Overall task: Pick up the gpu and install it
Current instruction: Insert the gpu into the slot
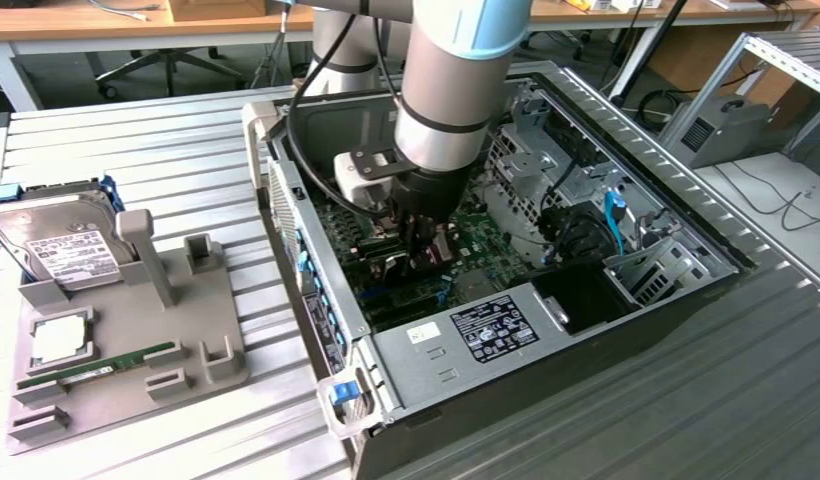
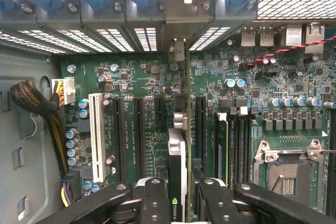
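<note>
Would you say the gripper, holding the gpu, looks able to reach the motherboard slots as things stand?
Probably yes: the gripper, shut on the gpu, hangs inside the open computer case over the motherboard, nothing visibly between card and slots.

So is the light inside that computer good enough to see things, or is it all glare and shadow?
Exterior view: the arm shades the motherboard beneath it, and the case's corner well is black. Wrist view: the board is evenly lit, daylight glares through the rear vents, and the gripper holding the gpu looks dark.

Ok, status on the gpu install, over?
Gripper shut on the gpu, inside the open computer case. Card edge-on above the motherboard, bracket at the rear slot opening. Seating cannot be told. Nothing seen blocking.
</note>
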`<state>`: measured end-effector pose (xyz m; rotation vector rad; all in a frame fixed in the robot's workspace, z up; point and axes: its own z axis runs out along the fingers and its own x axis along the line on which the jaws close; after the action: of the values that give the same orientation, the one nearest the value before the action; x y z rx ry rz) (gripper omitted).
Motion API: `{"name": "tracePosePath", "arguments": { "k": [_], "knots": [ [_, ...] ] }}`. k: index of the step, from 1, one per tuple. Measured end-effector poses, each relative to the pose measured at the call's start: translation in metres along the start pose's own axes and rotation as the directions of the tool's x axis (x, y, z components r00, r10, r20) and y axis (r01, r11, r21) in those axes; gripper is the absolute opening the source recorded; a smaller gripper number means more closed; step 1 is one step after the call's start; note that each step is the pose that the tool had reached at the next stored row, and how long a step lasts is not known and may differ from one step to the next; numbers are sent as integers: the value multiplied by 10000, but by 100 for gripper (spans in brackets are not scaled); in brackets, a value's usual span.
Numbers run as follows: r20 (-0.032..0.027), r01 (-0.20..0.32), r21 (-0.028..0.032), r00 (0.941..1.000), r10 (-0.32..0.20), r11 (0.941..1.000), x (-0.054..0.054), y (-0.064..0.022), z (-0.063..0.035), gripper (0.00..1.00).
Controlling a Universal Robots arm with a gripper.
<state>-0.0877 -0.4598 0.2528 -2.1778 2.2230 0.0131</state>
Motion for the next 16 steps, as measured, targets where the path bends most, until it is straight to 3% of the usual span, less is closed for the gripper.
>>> {"name": "tracePosePath", "arguments": {
  "k": [9,16],
  "knots": [
    [1,1,67,10000,-1,10000,0,21,-1,27],
    [12,1,78,10000,-1,10000,1,26,-2,27]
  ]
}}
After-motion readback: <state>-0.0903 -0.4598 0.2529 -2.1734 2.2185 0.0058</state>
